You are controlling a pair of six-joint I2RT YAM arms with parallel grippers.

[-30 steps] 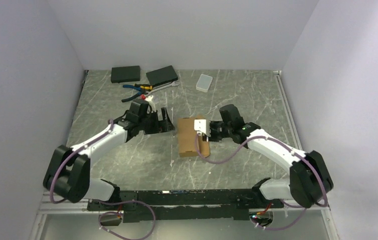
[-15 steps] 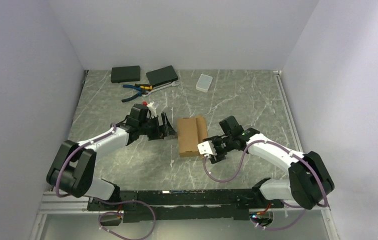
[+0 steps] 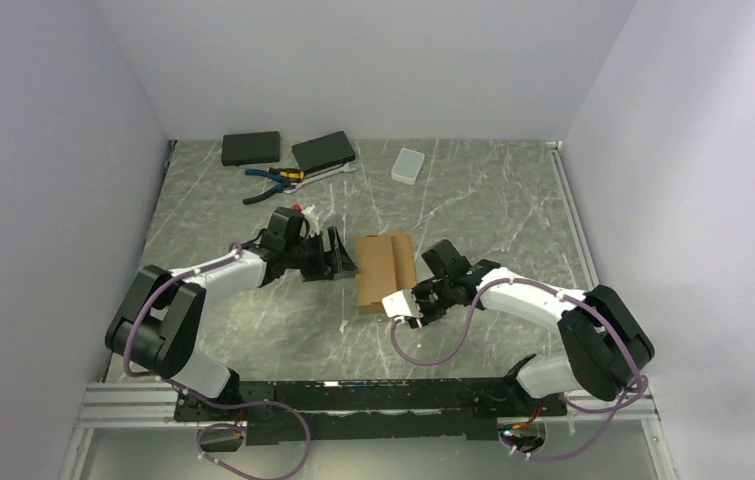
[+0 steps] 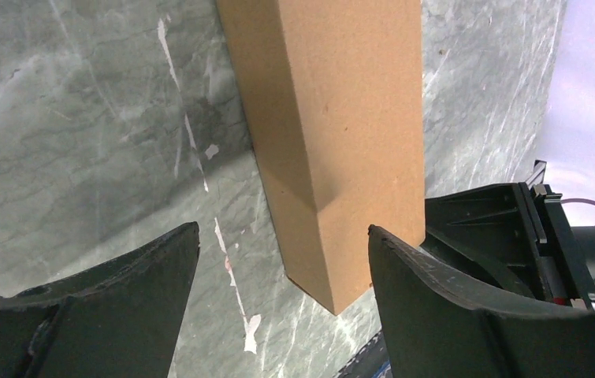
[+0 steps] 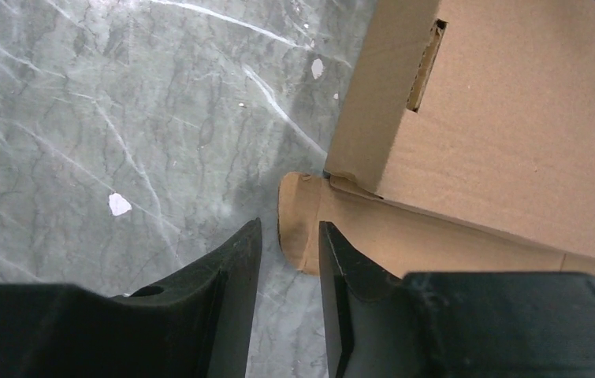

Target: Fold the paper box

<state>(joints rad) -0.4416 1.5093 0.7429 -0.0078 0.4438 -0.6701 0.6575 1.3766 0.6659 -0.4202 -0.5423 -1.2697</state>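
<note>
The paper box (image 3: 383, 270) is a brown cardboard box lying mid-table, folded into a long shape with a slot in one side (image 5: 428, 55). My left gripper (image 3: 338, 262) is at its left side and open wide. In the left wrist view the box's near corner (image 4: 341, 276) sits between the fingertips of this gripper (image 4: 282, 260), close to the right finger (image 4: 451, 307). My right gripper (image 3: 403, 303) is at the box's near right corner. Its jaws stand narrowly apart (image 5: 288, 236), with a rounded loose tab (image 5: 302, 220) just beyond the tips and nothing pinched.
Two flat black boxes (image 3: 251, 148) (image 3: 323, 150) lie at the back left, with pliers (image 3: 273, 180) in front of them. A small white plastic case (image 3: 408, 165) sits at the back centre. Walls close in the table on three sides.
My right gripper left the box's top right, swung down to its near right corner and narrowed. The left gripper slid right, up against the box's left side.
</note>
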